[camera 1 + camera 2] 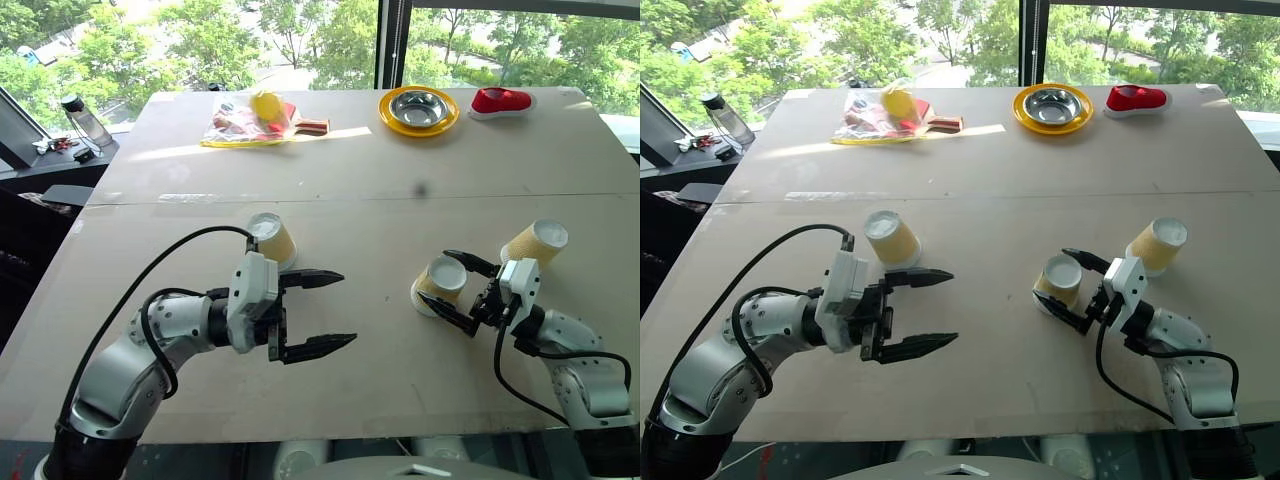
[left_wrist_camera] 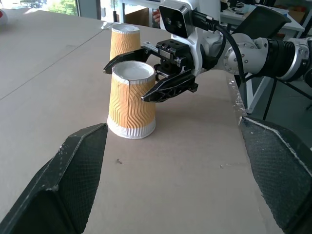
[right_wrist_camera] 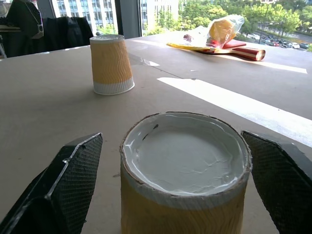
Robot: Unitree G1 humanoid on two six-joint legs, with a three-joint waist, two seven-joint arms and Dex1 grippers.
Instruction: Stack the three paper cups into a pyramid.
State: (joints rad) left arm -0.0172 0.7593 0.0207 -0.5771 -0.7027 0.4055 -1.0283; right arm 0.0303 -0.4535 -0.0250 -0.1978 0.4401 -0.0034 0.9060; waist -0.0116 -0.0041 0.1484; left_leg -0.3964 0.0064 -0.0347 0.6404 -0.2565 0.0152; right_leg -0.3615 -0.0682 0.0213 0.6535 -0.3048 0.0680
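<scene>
Three yellow-tan paper cups stand upside down and apart on the table: a left cup (image 1: 272,240), a middle cup (image 1: 440,285) and a right cup (image 1: 535,243). My right gripper (image 1: 435,276) is open, with one black finger on each side of the middle cup's upper part; from the right wrist that cup (image 3: 183,165) sits between the fingers (image 3: 63,185), and no squeeze shows. My left gripper (image 1: 345,310) is open and holds nothing. It hangs over bare table in front of the left cup, pointing toward the middle cup (image 2: 131,105).
At the far edge lie a yellow plate (image 1: 392,118) with a steel bowl, a red object (image 1: 502,100) and a plastic bag with a paddle and a yellow ball (image 1: 262,118). A bottle (image 1: 85,120) stands off the table's far left corner.
</scene>
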